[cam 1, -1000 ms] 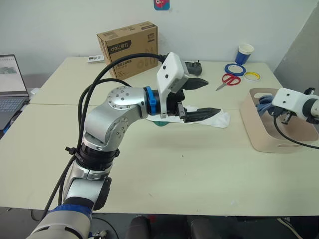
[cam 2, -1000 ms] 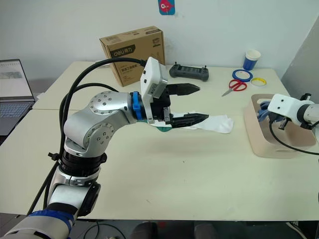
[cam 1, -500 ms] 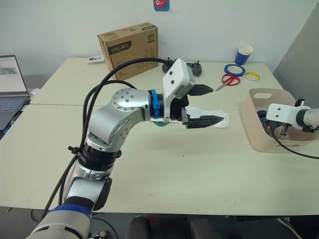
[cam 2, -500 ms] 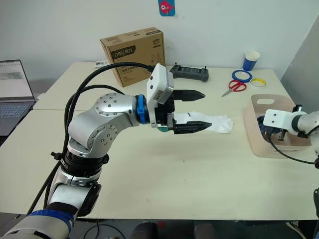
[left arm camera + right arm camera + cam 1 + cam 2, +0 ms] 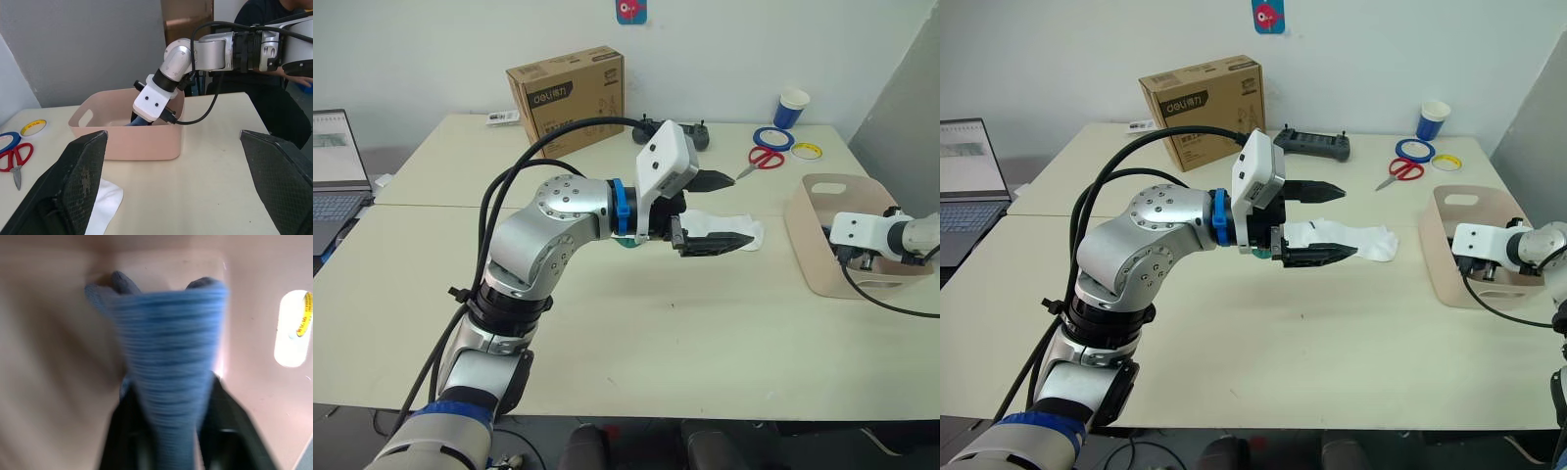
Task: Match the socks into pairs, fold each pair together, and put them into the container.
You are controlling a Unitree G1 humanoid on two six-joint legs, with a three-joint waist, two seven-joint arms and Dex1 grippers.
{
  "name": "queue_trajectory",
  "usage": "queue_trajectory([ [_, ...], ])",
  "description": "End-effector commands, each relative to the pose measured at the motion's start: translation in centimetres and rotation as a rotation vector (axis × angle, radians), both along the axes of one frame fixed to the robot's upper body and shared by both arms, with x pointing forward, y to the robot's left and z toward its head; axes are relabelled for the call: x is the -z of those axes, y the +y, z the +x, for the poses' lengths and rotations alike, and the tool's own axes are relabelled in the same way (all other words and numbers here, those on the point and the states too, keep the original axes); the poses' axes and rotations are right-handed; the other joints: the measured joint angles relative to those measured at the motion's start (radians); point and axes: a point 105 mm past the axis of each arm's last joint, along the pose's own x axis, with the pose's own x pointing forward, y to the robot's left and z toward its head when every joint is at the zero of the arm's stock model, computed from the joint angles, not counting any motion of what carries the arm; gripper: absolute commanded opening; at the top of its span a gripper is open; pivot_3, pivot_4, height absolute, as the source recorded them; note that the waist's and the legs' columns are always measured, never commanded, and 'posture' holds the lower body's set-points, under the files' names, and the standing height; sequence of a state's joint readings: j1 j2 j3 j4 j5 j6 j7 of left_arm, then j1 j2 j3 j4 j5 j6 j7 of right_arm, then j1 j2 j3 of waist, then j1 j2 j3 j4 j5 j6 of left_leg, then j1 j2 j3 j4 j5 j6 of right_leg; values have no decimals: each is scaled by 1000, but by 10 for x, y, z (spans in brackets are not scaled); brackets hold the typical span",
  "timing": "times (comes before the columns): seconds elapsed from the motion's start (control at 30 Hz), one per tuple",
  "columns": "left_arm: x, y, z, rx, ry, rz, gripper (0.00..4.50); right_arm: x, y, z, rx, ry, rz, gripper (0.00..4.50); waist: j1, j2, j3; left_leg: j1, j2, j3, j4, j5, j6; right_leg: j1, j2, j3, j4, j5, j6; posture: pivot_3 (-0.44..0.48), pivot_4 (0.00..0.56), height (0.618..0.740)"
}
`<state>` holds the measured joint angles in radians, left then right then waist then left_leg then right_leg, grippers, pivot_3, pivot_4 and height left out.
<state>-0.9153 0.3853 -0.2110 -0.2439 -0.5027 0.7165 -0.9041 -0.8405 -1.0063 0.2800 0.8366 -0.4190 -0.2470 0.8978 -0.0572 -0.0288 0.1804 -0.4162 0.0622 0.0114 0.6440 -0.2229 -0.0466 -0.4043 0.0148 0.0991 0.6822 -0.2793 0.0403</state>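
My left gripper [image 5: 742,208] is open and held high over the table; the white socks [image 5: 736,228] lie flat on the table's middle. A bit of dark green sock [image 5: 630,244] peeks out from under my left wrist. At the right stands the container [image 5: 819,257], a pale pink basin. My right gripper [image 5: 171,387] reaches down inside it, opening around the light blue socks [image 5: 168,347], which hang between its fingers against the basin's inner wall. The left wrist view shows the container [image 5: 122,144] with the blue socks [image 5: 139,121] under my right wrist.
A brown cardboard box [image 5: 566,93] and a black controller [image 5: 693,137] stand at the table's back. Red scissors [image 5: 759,159], tape rolls [image 5: 773,135] and a blue cup [image 5: 793,106] lie at the back right. A laptop [image 5: 335,166] sits far left. A person [image 5: 274,73] is off to the right of the table.
My right wrist has sunk lower into the container with the blue socks. My left gripper has shifted a little to the right over the table, still open.
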Motion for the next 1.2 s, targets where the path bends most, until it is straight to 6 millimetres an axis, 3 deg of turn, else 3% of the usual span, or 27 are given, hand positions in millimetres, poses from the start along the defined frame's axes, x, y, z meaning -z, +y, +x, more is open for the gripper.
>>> queue_trajectory([
  [0.03, -6, -2, -5, 15, -38, -5, 4500, -25, -3, 2, 4, -54, 11, 2711, 0, 0, 0, 0, 0, 0, 0, 0, 0, 0, 0, 0, 0, 0, 0, 0, 150, 740],
  [0.2, -5, -2, -6, 18, -35, -7, 4500, -41, -3, -4, -9, -35, 11, 4481, 0, 0, 0, 0, 0, 0, 0, 0, 0, 0, 0, 0, 0, 0, 0, 0, 150, 740],
  [0.5, -3, -1, -7, 12, -26, -15, 4500, -75, -6, -18, 7, -46, 14, 4481, 0, 1, 0, 0, 0, 0, 0, 0, 0, 0, 0, 0, 0, 0, 0, 0, 150, 740],
  [0.7, 1, 1, -5, 8, -19, -15, 4500, -101, 1, -38, 20, 54, 61, 4481, 1, 4, 0, 0, 0, 0, 0, 0, 0, 0, 0, -1, 0, 0, 0, 0, 150, 740],
  [0.83, 0, 1, -4, 9, -22, -15, 4500, -116, 9, -34, 13, 8, 99, 4481, 0, 4, 0, 0, 0, 0, 1, 0, 0, 0, 0, 0, 0, 0, 0, 0, 150, 740],
  [0.97, 0, 0, -4, 12, -23, -17, 4500, -113, 12, -28, 0, -17, 131, 4481, 1, 4, 0, 0, 0, 0, 1, 0, 0, 0, 0, 0, 0, 0, 0, 0, 150, 740],
  [1.1, 2, 5, -5, 6, -17, -12, 4500, -120, 47, -15, -94, -108, 303, 4481, -4, 4, 0, 0, 0, 0, 1, 0, 0, 0, 0, 0, 0, 1, 0, 0, 150, 740],
  [1.2, 6, 16, 0, -32, -19, 4, 4500, -123, 87, -8, -168, -156, 514, 4481, -8, 5, 0, 0, 0, -1, 1, 0, 0, 0, 1, 0, 2, 1, 0, 0, 150, 740],
])
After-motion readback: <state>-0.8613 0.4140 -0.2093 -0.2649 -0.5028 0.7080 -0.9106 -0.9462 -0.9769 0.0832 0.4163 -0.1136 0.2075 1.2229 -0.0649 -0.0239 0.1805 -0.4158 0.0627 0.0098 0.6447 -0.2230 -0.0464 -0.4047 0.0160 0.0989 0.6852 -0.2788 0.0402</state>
